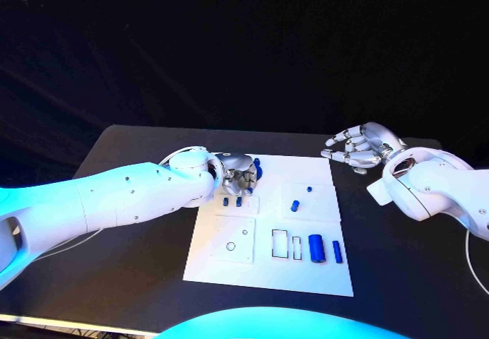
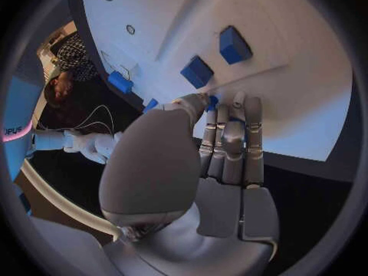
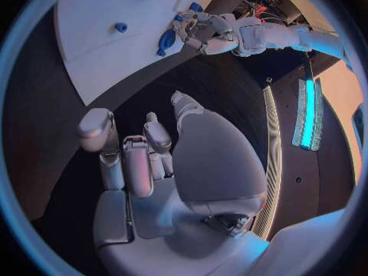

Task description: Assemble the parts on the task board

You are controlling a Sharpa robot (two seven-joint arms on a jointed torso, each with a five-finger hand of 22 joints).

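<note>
Left wrist view: left hand (image 2: 222, 159) fingers (image 2: 230, 129) pinch a blue part (image 2: 211, 101) over the task board (image 2: 306, 104).

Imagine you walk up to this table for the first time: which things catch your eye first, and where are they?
First comes the white task board in the middle of the black table, dotted with small blue parts. Next, the left hand reaches over the board's far left portion, fingers down by a blue part there. The right hand hangs off the board's far right corner, holding nothing, fingers loosely curled.
</note>
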